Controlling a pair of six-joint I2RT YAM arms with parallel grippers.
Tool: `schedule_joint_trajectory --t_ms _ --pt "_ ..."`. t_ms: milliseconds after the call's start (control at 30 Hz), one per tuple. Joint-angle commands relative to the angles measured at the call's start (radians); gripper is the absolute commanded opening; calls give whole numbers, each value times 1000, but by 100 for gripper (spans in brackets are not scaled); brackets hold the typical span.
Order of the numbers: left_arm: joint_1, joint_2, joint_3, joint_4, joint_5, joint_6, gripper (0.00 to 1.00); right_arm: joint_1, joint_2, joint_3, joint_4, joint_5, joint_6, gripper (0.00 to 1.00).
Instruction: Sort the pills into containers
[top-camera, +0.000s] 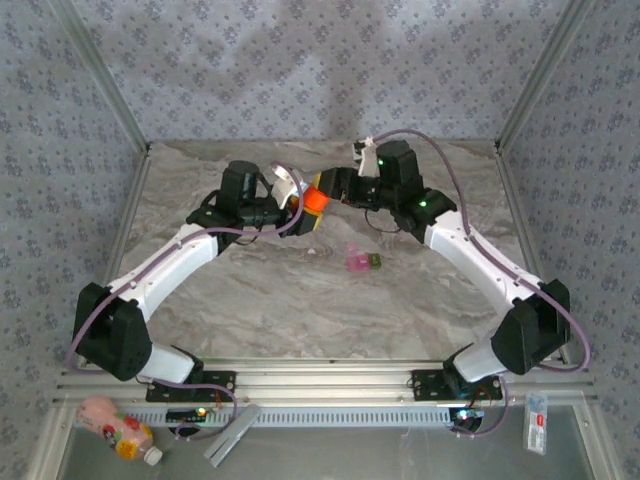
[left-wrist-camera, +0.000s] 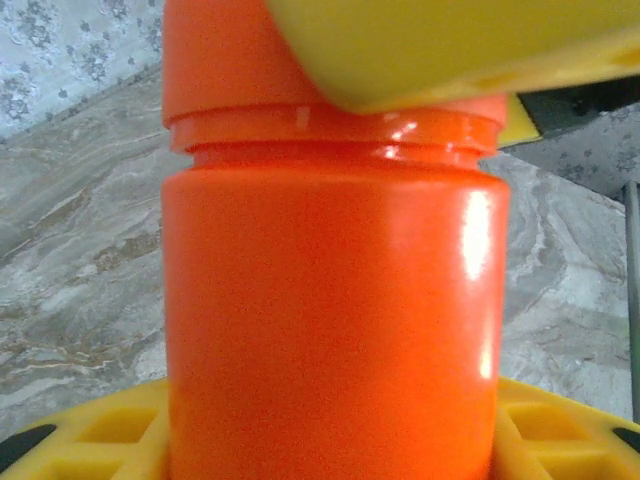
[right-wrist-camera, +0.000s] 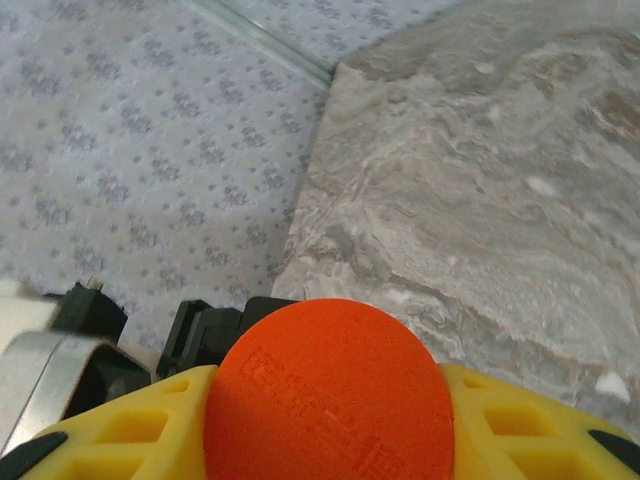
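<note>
A small orange bottle (top-camera: 315, 198) is held in the air at the back middle of the marble table (top-camera: 300, 300). My left gripper (top-camera: 300, 210) is shut on its body (left-wrist-camera: 330, 320), with yellow fingers (left-wrist-camera: 90, 430) on both sides. From the right, my right gripper (top-camera: 332, 190) is shut on the bottle's orange cap (right-wrist-camera: 330, 390), and its yellow fingers (right-wrist-camera: 530, 425) press both edges. The containers (top-camera: 362, 261), a joined pink and green case, lie on the table just to the right of centre, apart from both grippers. The pills are hidden.
Patterned walls and aluminium posts close in the table on three sides. On the front shelf, below the arm bases, lie a pink drink bottle (top-camera: 115, 432), a grey bar (top-camera: 232, 435) and a small packet (top-camera: 537, 422).
</note>
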Motion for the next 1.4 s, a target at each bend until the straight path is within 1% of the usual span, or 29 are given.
schedule_joint_trajectory --t_ms 0,67,100,133,167,333,400,433,467,500,567,633,700,733,800,833,867,900,1033,1200,1367 --pt "-10 -10 25 3 48 20 0 -62 38 -79 325 -322 -226 47" --pt "-10 -12 24 3 49 19 0 -109 80 -106 485 -413 -133 47" --pt "-8 -12 23 6 48 19 0 -126 98 -123 570 -436 -94 46" --pt "-9 -12 23 7 47 17 0 -136 105 -146 614 -442 -40 46" --pt "-8 -15 20 9 48 15 0 -138 107 -152 635 -441 -24 46" --pt "-8 -16 18 14 47 10 0 -135 94 -152 600 -417 -31 47" --pt "-8 -16 20 15 46 10 0 -136 75 -162 588 -388 -23 54" --pt "-10 -16 21 15 45 10 0 -139 62 -166 569 -367 -20 61" --pt "-8 -16 22 13 44 11 0 -141 49 -163 543 -350 -20 65" --pt "-9 -17 22 13 44 12 0 -143 37 -160 516 -335 -20 67" --pt "-10 -17 23 12 42 13 0 -147 13 -148 450 -302 -13 74" --pt "-9 -19 25 9 41 15 0 -150 -17 -142 402 -274 1 78" --pt "-9 -21 26 8 41 15 0 -151 -46 -129 331 -232 11 78" --pt "-8 -20 24 6 41 17 0 -149 -61 -124 269 -187 21 78" --pt "-10 -21 24 6 41 19 0 -138 -89 -69 109 -60 44 78" --pt "-9 -20 24 5 40 20 0 -134 -99 -49 7 29 71 78" --pt "-9 -18 26 3 39 21 0 -133 -103 -33 -69 81 93 78" --pt "-8 -19 27 2 39 21 0 -131 -105 -25 -105 112 115 78" --pt "-8 -18 27 1 39 22 0 -99 -107 -8 -126 154 188 79" --pt "-10 -15 28 1 41 19 0 -26 -62 58 -152 175 157 81" --pt "-9 -15 29 3 43 18 0 16 -25 87 -144 174 157 81"
